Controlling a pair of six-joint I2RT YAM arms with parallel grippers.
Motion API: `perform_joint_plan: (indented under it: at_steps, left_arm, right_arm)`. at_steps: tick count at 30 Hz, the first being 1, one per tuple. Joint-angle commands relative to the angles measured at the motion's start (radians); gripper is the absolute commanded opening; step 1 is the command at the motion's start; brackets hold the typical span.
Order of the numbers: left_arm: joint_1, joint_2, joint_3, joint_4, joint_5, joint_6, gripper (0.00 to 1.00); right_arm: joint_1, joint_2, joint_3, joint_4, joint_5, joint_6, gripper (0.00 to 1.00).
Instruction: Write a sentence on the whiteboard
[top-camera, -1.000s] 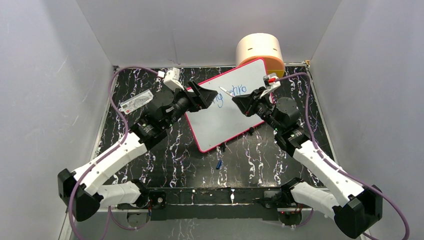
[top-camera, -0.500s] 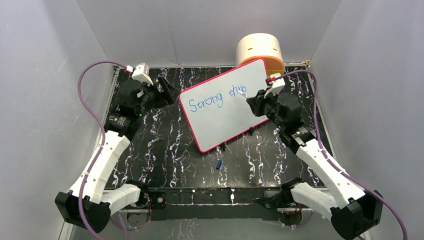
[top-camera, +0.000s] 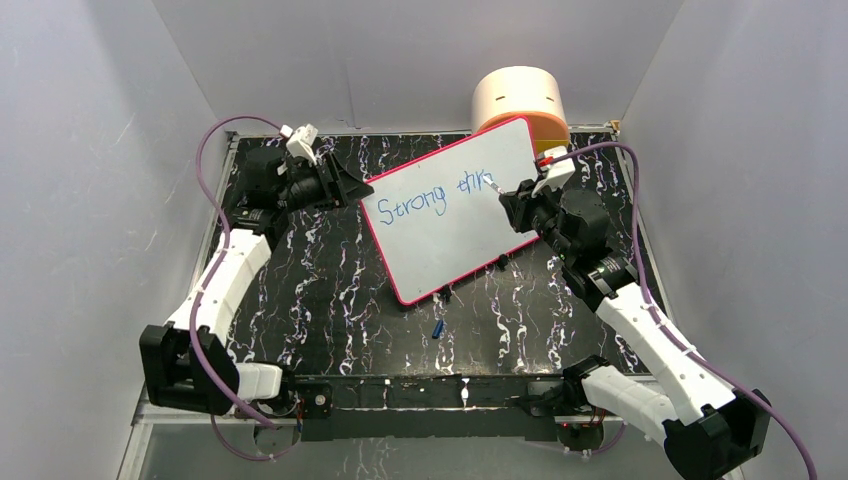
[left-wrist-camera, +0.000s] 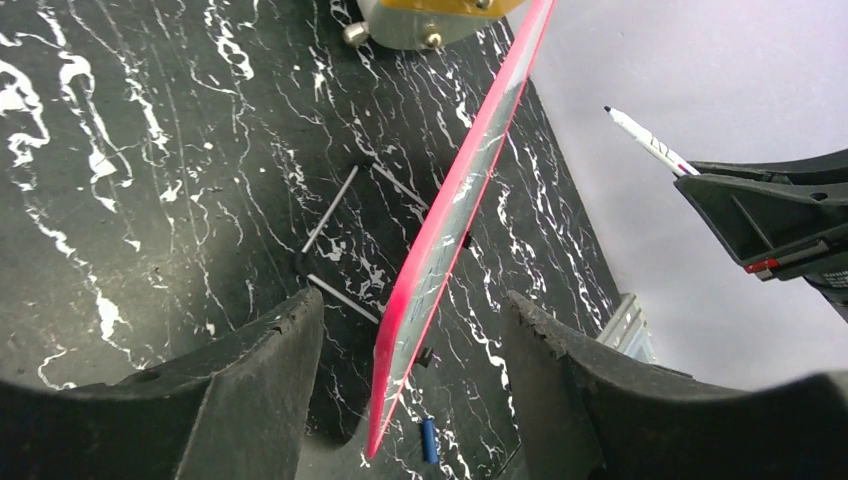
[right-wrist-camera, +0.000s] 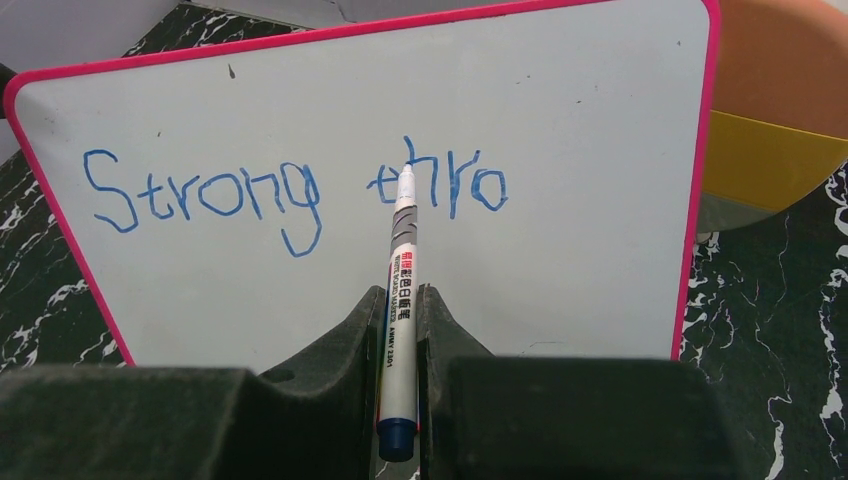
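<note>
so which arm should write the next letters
Right. The right gripper is shut on the marker, tip at the sentence on the whiteboard; the left gripper is open, holding nothing.

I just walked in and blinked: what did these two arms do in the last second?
The left claw pulled back leftward off the whiteboard, uncovering "Stro", and now is closing at its left edge. The right claw, clamped on the marker, shifted its tip rightward along "thro". Whiteboard, lettering and blue cap stayed put.
</note>
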Motion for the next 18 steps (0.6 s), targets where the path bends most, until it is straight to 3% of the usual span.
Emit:
perform_joint_plan:
  at_steps: [1, 18]
  left_arm:
    - [0.01, 0.038, 0.025, 0.087, 0.152, 0.022, 0.59]
    - [0.041, 0.093, 0.024, 0.086, 0.303, 0.141, 0.26]
  right_arm:
    - [-0.003, -0.021, 0.045, 0.04, 0.018, -0.026, 0.0]
    - [-0.003, -0.021, 0.032, 0.053, -0.002, -0.068, 0.0]
